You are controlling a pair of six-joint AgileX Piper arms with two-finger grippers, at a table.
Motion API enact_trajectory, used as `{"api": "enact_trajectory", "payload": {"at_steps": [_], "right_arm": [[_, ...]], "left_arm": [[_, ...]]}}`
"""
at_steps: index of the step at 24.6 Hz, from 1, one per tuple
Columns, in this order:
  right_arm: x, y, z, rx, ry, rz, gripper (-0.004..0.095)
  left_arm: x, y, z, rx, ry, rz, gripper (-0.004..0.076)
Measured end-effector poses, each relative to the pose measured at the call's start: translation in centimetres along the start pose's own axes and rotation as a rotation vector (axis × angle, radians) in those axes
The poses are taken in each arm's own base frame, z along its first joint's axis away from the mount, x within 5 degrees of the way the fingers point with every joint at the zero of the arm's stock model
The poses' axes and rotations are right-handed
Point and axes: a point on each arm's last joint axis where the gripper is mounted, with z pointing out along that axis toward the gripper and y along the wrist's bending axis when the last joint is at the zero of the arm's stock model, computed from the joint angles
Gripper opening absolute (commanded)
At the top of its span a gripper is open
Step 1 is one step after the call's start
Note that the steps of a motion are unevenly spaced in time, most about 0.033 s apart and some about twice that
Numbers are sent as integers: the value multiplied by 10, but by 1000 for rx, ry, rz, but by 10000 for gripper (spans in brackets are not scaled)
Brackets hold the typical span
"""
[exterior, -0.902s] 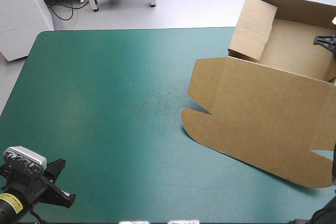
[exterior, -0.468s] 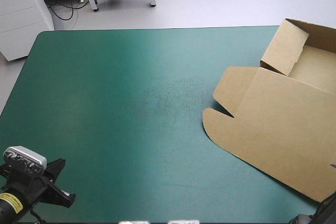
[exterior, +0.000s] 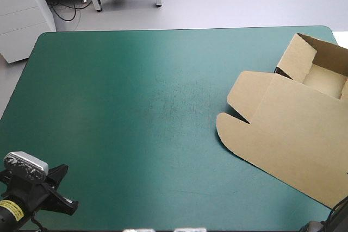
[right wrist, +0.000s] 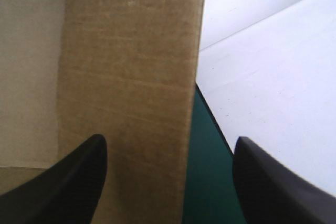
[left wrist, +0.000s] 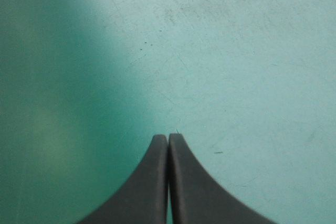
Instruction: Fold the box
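The brown box (exterior: 296, 134) lies at the table's right side and runs out of the high view there. Its lid is flat, toward the front. Its tray (exterior: 325, 80) has raised walls and sits near the far right corner. My right gripper (right wrist: 170, 139) is open, with a raised box wall (right wrist: 131, 77) standing between its fingers; it does not show in the high view. My left gripper (left wrist: 168, 137) is shut on nothing, low over the bare teal-green cover (left wrist: 236, 51). It stays at the front left corner (exterior: 58, 188), far from the box.
In the right wrist view the table's edge (right wrist: 207, 129) runs just beside the box wall, with pale floor beyond it. A white cabinet (exterior: 22, 14) stands off the far left corner. The teal-green cover (exterior: 136, 107) spreads left of the box.
The box has slid right and a little toward the front, partly leaving the high view. My right gripper, earlier at the tray's right side, has opened. The left arm has not moved.
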Motion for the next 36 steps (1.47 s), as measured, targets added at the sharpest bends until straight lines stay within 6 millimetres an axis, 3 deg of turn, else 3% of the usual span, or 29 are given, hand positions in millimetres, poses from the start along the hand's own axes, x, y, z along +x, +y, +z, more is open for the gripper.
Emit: {"api": "enact_trajectory", "payload": {"at_steps": [3,4,5,6,7,10,12,16,17,25,31,36], "right_arm": [[0,-1,-3,7,-7,22,602],[0,0,-8,-3,-17,24,440],[1,2,-24,-27,-55,18,347],[2,3,-33,-36,-77,18,83],[6,5,-63,-60,-144,22,-7],[26,21,-143,-164,-330,-21,-4],[40,41,-183,-240,-425,-70,-4],[70,78,-224,-311,-503,-189,-4],[89,95,-234,-346,-504,-253,-4],[182,140,-243,-473,-559,-548,-4],[247,142,-235,-540,-655,-730,-4],[284,128,-217,-562,-743,-701,-23]], "left_arm": [[0,1,0,-14,1,11,-32],[0,2,0,-17,1,12,-32],[0,2,0,-22,1,16,-32],[0,2,0,-25,1,17,-32],[0,3,0,-30,-1,20,-32],[0,3,0,-33,-2,23,-32],[0,3,0,-33,-5,-7,-32],[-1,3,0,-33,-10,-41,-32],[-2,3,0,-32,-22,-46,-32],[-7,2,0,-18,-80,-62,-32],[-8,0,0,3,-90,-68,-32],[-5,-2,7,10,-95,-56,-32]]}}
